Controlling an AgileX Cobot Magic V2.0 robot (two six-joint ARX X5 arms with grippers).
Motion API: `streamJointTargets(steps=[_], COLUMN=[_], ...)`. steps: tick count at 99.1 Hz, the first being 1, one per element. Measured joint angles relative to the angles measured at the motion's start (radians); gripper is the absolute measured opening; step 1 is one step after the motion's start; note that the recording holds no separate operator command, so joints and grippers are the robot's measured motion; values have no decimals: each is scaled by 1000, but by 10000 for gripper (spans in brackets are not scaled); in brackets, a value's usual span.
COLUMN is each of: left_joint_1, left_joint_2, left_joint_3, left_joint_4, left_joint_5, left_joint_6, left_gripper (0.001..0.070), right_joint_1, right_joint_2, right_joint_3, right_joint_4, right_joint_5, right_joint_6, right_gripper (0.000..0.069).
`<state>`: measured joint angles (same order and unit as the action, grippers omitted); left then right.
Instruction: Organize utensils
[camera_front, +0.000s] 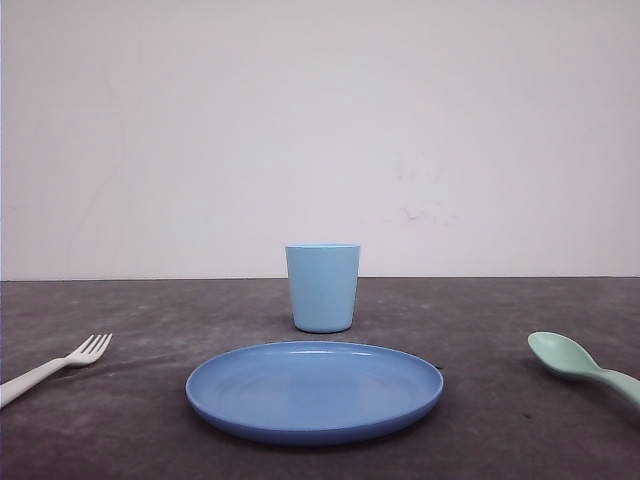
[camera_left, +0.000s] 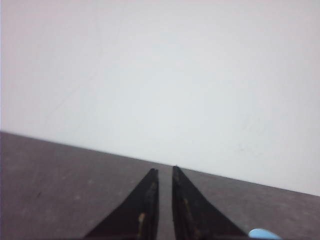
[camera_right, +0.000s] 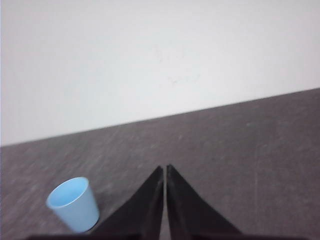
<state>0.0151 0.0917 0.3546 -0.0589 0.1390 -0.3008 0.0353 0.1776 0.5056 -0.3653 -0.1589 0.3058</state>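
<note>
Utensils flat on the table, one at each side of the plate (camera_front: 250, 425).
Fork (camera_front: 60, 365) lies at left, tines toward the cup (camera_front: 322, 288); spoon (camera_front: 580, 363) at right, bowl inward. Both look light, stiff, slick plastic and low-lying; judged best pinched across the handle. Left gripper (camera_left: 163, 172) and right gripper (camera_right: 164, 170) hang above the table, fingers nearly pressed together, holding nothing; distance to either utensil cannot be told.
</note>
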Motion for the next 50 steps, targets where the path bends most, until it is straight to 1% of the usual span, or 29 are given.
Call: streamJointTargets(steps=[8, 17, 29, 38, 50], left_joint_1=[0, 0, 0, -4, -14], left_joint_2=[57, 142, 269, 369, 490], left_joint_3=[84, 190, 325, 414, 484], left_joint_4=[-67, -156, -267, -351, -444], left_joint_5=[27, 68, 127, 144, 145], left_joint_6=[6, 31, 74, 111, 167], left_gripper=[24, 24, 24, 24, 24], right_joint_1=[0, 0, 0, 0, 4], right_joint_2=[69, 155, 269, 349, 449], right_joint_3=[101, 213, 320, 362, 368], right_joint_4=[-82, -172, -262, -300, -331], right_joint_5=[-3, -17, -32, -32, -32], right_joint_6=[-22, -56, -108, -145, -182], right_gripper=[10, 10, 10, 10, 10])
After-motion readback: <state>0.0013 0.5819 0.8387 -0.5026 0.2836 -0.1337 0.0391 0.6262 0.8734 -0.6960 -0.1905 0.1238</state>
